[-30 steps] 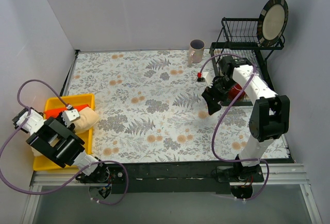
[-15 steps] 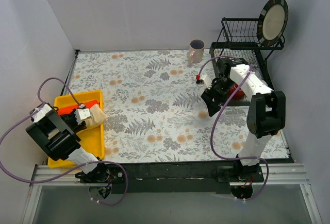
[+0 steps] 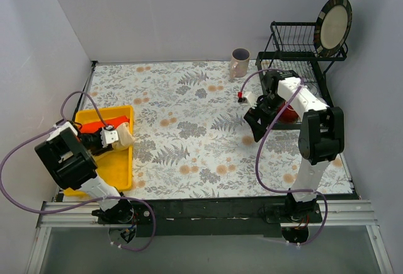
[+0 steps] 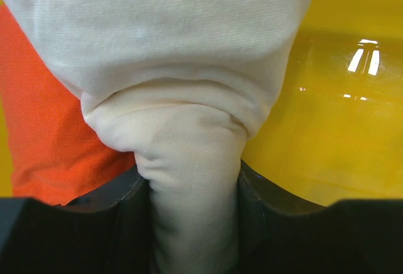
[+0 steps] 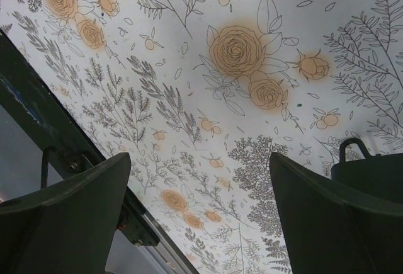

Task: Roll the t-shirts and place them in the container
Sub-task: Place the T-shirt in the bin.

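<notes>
A: Left side first?
B: The left gripper (image 3: 115, 137) is clenched on the t-shirt (image 3: 124, 135), a beige bunch at the right rim of the yellow tray (image 3: 116, 168).
A: Does the wrist view agree?
B: Yes. The t-shirt (image 4: 182, 66) is pinched between both fingers (image 4: 107, 192). The fold is squeezed narrow there and the rest bulges above. An orange cloth (image 4: 44, 129) sits left of it, with the tray's yellow floor on the right.
A: Middle?
B: Floral worktop (image 3: 189, 129).
A: Right side?
B: The right gripper (image 3: 257, 126) is released, jaws wide apart, with only worktop pattern between them in its wrist view. It hovers just beside the dish rack (image 3: 296, 41). A mug (image 3: 240, 62) stands at the far edge, left of the rack. A plate (image 3: 334, 25) stands upright on the rack.
</notes>
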{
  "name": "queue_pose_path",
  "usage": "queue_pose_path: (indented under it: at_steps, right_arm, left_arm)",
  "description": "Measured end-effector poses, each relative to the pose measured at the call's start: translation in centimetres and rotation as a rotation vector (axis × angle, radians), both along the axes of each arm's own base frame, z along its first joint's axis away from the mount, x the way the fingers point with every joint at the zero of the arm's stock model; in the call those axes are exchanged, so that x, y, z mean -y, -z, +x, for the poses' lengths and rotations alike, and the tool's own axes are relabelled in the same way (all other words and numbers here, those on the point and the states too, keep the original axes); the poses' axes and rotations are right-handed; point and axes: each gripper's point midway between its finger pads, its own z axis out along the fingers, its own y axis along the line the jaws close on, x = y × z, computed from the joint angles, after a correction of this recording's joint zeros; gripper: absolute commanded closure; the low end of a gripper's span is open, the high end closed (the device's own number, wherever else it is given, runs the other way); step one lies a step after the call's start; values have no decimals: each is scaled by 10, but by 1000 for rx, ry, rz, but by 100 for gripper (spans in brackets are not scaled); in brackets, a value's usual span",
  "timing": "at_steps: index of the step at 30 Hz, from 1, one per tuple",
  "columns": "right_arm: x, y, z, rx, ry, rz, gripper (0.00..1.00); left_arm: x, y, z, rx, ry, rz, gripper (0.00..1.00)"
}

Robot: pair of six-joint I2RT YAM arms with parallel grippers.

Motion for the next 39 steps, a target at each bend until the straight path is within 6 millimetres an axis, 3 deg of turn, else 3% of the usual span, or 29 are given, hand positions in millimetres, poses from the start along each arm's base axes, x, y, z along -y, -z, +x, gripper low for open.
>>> queue_pose_path:
  at_steps: [8, 15, 20, 29, 34, 39]
  right_arm:
    - [-1, -2, 7, 18, 0, 4, 1]
    - [-4, 0, 13, 24, -1, 11, 1]
    - [-8, 6, 26, 24, -3, 18, 1]
    - [-16, 8, 36, 24, -8, 41, 1]
    - [-20, 9, 38, 23, -16, 45, 1]
    - [-22, 8, 36, 20, -30, 52, 2]
  left_arm:
    - [1, -10, 1, 4, 5, 1, 100]
    - [-14, -67, 5, -27, -32, 2, 100]
    - [-11, -86, -7, -179, -226, -67, 100]
    - [4, -79, -21, -531, -810, -318, 100]
    - [14, -67, -40, -622, -975, -349, 100]
    - [5, -68, -49, -626, -1072, -347, 100]
